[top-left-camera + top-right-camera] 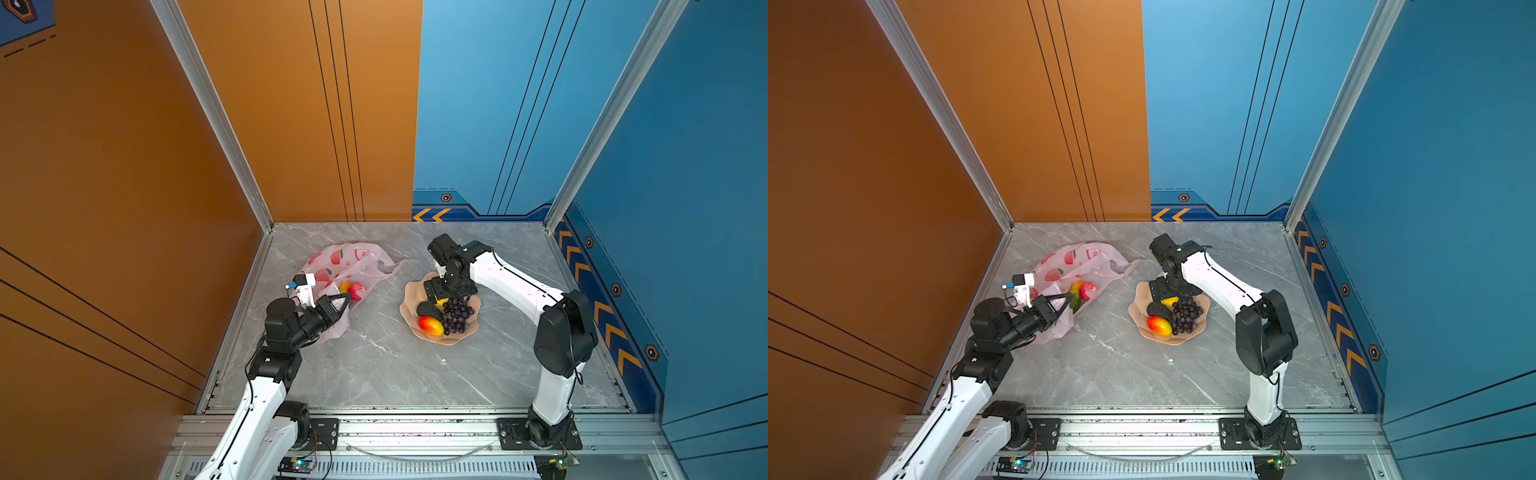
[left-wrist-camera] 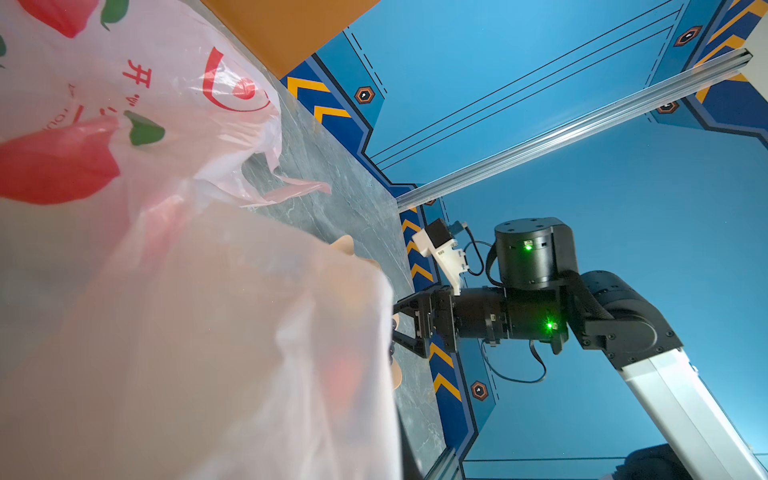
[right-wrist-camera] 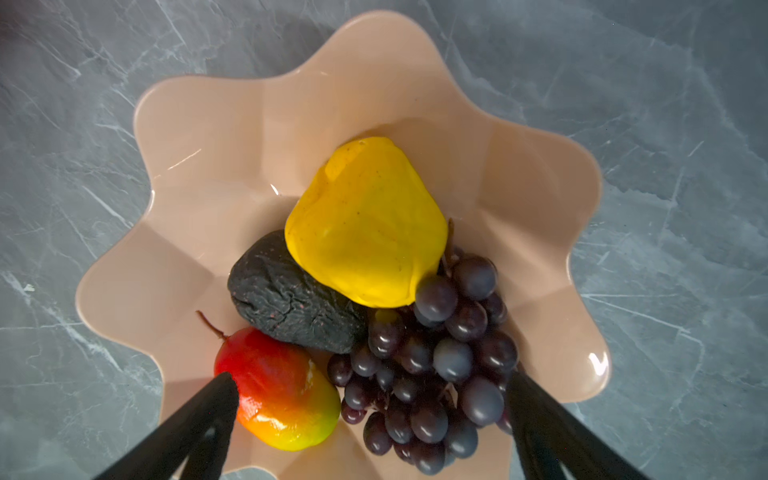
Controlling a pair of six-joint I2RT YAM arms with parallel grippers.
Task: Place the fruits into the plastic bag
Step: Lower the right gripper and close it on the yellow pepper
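Right claw [image 3: 372,386] is spread as wide as it goes with nothing in it, hanging right over the bowl [image 3: 208,124]. Directly under it are the grapes [image 3: 436,353] and the mango [image 3: 278,390], with a finger tip next to each. A bit past them sit the avocado [image 3: 291,299] and a yellow fruit [image 3: 365,224]. My guess is it's lining up the next pick.

Left claw [image 1: 338,300] is pinched fully shut on the edge of the bag [image 1: 353,255] and lifting the plastic, which looks like it's propping the mouth open so drops go in. Just beyond its tips, inside the bag, there's an apple [image 1: 357,291] plus a yellow-orange fruit [image 1: 344,286]. The bag lies on the counter [image 1: 374,365] well off to the side of the right claw, so every fruit needs a carry across.
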